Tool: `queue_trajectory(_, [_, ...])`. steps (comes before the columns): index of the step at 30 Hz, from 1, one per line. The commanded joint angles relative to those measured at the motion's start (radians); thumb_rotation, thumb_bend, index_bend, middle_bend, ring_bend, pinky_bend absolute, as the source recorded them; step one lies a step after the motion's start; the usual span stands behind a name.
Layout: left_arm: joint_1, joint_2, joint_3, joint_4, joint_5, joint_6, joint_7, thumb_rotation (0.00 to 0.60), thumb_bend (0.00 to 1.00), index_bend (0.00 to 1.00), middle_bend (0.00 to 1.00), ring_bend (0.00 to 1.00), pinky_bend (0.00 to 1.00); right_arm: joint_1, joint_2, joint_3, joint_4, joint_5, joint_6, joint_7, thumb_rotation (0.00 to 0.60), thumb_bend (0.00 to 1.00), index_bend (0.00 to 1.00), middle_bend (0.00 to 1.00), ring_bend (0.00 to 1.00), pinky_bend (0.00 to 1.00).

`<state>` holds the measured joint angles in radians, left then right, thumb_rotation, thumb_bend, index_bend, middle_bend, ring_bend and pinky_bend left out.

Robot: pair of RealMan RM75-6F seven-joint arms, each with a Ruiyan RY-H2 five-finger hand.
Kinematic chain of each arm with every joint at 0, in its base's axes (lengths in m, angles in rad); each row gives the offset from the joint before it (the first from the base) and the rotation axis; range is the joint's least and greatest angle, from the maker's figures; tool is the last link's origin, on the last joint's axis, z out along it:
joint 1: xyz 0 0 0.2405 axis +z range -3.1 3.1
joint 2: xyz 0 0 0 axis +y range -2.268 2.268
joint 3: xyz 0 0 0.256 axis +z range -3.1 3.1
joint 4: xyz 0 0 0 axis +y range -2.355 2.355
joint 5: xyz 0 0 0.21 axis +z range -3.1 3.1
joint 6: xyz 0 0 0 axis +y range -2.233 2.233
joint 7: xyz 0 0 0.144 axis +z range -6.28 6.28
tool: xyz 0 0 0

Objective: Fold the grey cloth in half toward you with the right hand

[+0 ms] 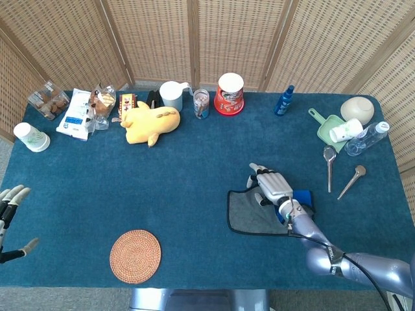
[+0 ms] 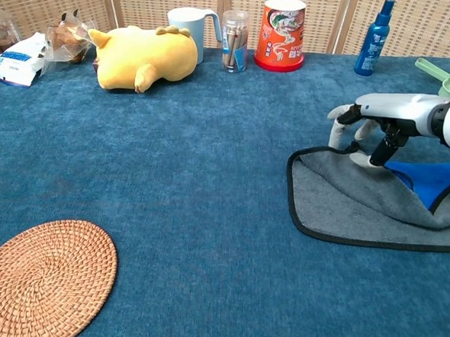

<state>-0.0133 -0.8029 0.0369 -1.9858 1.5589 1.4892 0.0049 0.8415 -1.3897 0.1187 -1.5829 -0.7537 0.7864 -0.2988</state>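
Note:
The grey cloth (image 1: 253,215) (image 2: 353,199) with black edging lies on the blue table at the right front; its right part is rumpled and shows a blue underside (image 2: 430,179). My right hand (image 1: 272,188) (image 2: 377,115) hangs over the cloth's far edge near its far left corner. The fingers (image 2: 339,131) curl down to that edge and the thumb rests on the cloth a little apart from them; nothing is lifted. My left hand (image 1: 9,217) hovers at the table's left front edge, fingers spread and holding nothing.
A round woven coaster (image 1: 135,256) (image 2: 39,279) lies at the front left. Along the back stand a yellow plush toy (image 1: 150,121), white mug (image 1: 171,94), red cup (image 1: 229,93) and blue bottle (image 1: 284,100). Spoons (image 1: 329,165) and a green scoop (image 1: 327,128) lie right of the cloth.

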Motion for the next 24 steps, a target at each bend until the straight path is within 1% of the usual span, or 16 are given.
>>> queue_trajectory(1, [0.000,0.000,0.001,0.000,0.001,0.000,0.001,0.600,0.28,0.00,0.00,0.00,0.00,-0.006,-0.008,-0.002,0.005,-0.012,0.009,0.008,0.600,0.47,0.48,0.00,0.00,0.19])
queue_trajectory(5, [0.001,0.000,0.001,-0.001,0.002,0.000,0.000,0.600,0.28,0.00,0.00,0.00,0.00,-0.014,-0.013,-0.004,0.009,-0.030,0.014,0.021,0.600,0.47,0.56,0.00,0.00,0.19])
queue_trajectory(10, [0.001,0.000,0.002,-0.001,0.002,0.001,-0.002,0.600,0.28,0.00,0.00,0.00,0.00,-0.025,-0.008,-0.006,-0.008,-0.057,0.027,0.031,0.600,0.47,0.61,0.00,0.00,0.19])
queue_trajectory(18, [0.002,0.001,0.003,0.000,0.008,0.003,-0.003,0.600,0.28,0.00,0.00,0.00,0.00,-0.065,0.016,-0.019,-0.109,-0.131,0.099,0.032,0.600,0.48,0.66,0.00,0.00,0.19])
queue_trajectory(24, [0.002,0.001,0.005,-0.001,0.010,0.001,-0.001,0.600,0.28,0.00,0.00,0.00,0.00,-0.097,0.017,-0.035,-0.181,-0.185,0.167,0.012,0.600,0.51,0.69,0.00,0.00,0.19])
